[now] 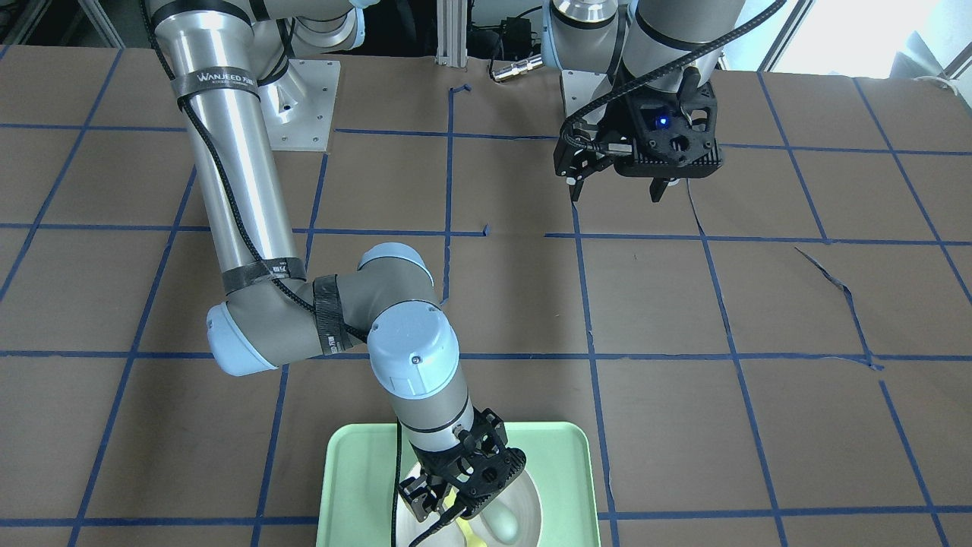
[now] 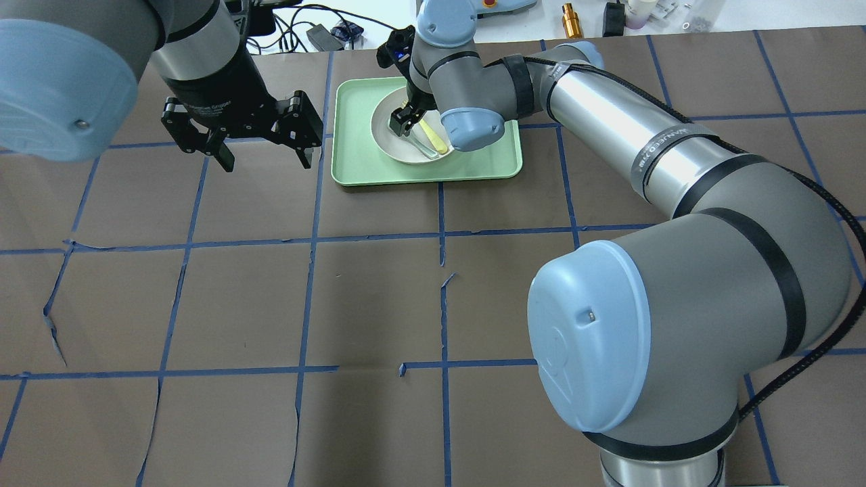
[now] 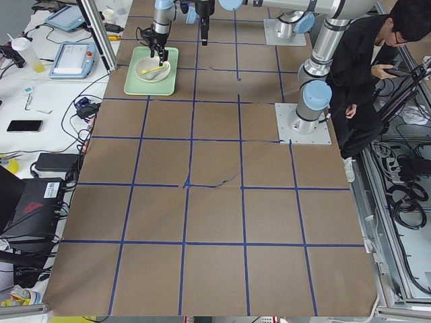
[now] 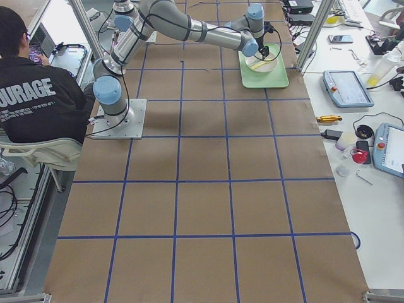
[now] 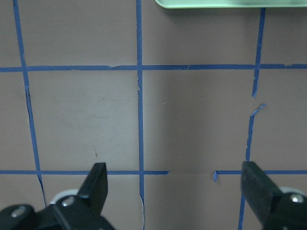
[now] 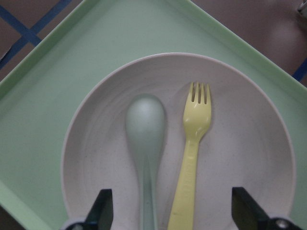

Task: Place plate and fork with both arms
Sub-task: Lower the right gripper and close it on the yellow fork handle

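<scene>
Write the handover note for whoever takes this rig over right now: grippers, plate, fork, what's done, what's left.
Right gripper: open, empty, poised low over the plate, jaws either side of the fork and spoon handles.
Left gripper: open, empty, hovering over bare table beside the tray.
Plate sits in the mint-green tray; fork and spoon lie side by side in it.
Done: nothing grasped or placed yet.
Left: grasp the fork, lift out the plate, set both on the table. Probably fork first, since the right gripper is over it.
</scene>
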Controlling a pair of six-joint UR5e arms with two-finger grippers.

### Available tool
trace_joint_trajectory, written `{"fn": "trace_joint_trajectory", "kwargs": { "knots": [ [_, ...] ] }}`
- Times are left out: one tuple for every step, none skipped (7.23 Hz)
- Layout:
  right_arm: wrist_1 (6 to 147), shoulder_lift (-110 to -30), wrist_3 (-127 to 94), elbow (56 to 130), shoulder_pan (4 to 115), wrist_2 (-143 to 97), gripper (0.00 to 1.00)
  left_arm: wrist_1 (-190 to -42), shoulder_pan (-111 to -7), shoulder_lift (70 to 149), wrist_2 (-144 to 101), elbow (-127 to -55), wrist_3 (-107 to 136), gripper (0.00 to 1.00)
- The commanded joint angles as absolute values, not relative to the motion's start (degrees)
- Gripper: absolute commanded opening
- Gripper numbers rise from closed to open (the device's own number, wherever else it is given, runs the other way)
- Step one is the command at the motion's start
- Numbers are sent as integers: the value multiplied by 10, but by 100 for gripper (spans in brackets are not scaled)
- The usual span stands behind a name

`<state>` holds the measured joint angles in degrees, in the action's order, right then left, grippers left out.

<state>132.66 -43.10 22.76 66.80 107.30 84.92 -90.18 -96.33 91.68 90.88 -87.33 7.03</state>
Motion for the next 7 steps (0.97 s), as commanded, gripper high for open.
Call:
{"fn": "trace_joint_trajectory", "kwargs": {
  "knots": [
    [1327,-425,227,663,1072,853,72,-902,-963,918,909,-874,70,100],
    [1327,-411,226,652,1071,887,68,-902,-963,918,909,-874,70,100],
    [1327,-392,226,628,1071,892,66,-901,-963,918,909,-874,71,100],
    [1327,-389,225,625,1071,893,67,-901,-963,918,909,-874,70,100],
    [1327,-388,224,624,1071,891,66,-901,-963,919,908,-874,71,100],
    [1326,-391,225,628,1071,893,66,-901,-963,919,908,-874,71,100],
    [1327,-389,225,632,1071,893,66,-901,-963,921,908,-874,71,100]
  ]
}}
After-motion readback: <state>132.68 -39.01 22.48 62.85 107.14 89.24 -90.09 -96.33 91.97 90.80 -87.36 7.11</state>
